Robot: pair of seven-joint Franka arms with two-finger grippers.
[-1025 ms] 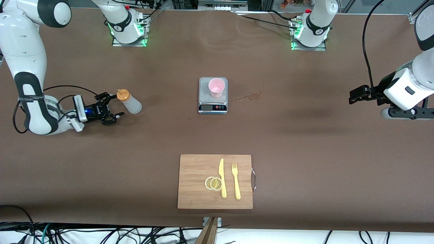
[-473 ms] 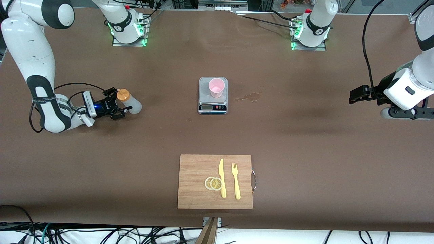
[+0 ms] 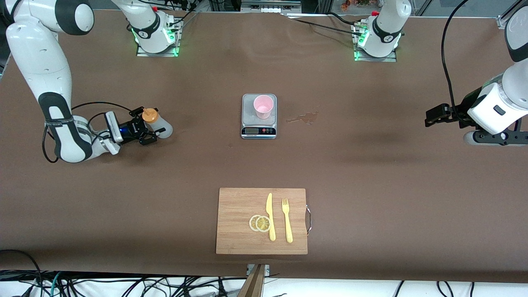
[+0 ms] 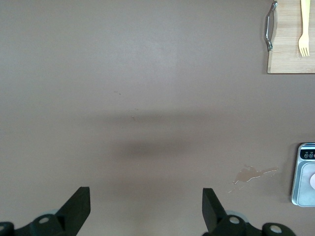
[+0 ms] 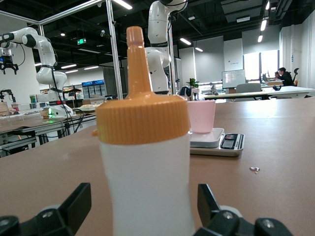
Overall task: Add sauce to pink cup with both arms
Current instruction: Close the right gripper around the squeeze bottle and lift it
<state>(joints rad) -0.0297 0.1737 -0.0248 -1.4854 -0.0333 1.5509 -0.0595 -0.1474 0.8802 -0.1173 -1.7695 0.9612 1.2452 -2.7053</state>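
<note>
Brown covering spans the whole table (image 3: pixel 371 173); no brand or label on anything can be read.

At the right arm's end, the right arm bends low, its forearm level just above the table, and the right gripper (image 3: pixel 149 128) reaches sideways around the sauce (image 3: pixel 159 125). The bottle stands upright between the spread fingers (image 5: pixel 74 206), which have not closed on it.

The left arm waits at its own end with the left gripper (image 3: pixel 433 116) pointing down high above bare table, jaws wide apart and empty.

A wooden cutting board (image 3: pixel 237 222) lies near the front camera, carrying a yellow knife (image 3: pixel 270 216), a yellow fork (image 3: pixel 287 220) and two lemon slices (image 3: pixel 260 223).

A small kitchen scale (image 3: pixel 258 131) sits mid-table with the pink cup (image 3: pixel 263 106) upright on its platform, well apart from the bottle. A brownish spill stain (image 3: pixel 304 118) marks the covering beside the scale, toward the left arm's end.
</note>
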